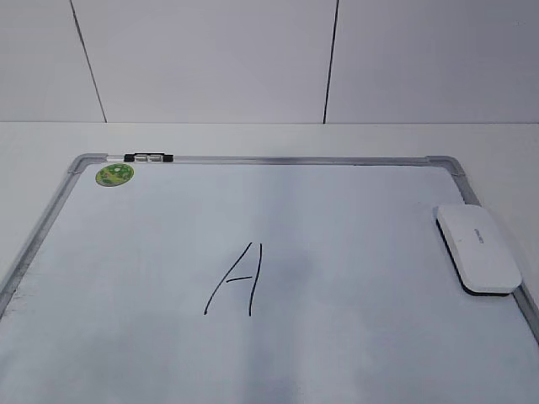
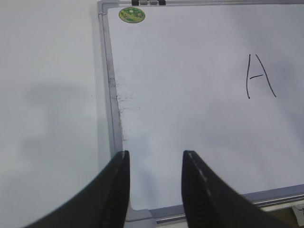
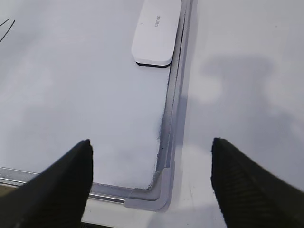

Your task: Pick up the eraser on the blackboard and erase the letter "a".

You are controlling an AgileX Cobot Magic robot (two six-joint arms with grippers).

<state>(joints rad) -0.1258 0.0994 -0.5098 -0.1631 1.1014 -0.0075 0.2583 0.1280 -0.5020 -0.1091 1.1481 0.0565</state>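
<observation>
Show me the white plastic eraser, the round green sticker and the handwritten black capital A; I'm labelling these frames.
White plastic eraser (image 1: pixel 477 247): exterior view, middle of its top.
Round green sticker (image 1: pixel 114 174): exterior view, its centre.
Handwritten black capital A (image 1: pixel 250 279): exterior view, right stroke.

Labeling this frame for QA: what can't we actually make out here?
- Lowercase "a": in no view; only a capital A shows on the board.
- Eraser lettering: too small to read, exterior and right wrist views.
- Board's near edge: cut off by the exterior frame.
- Both arms: outside the exterior view; wrist views show only fingers.
</observation>
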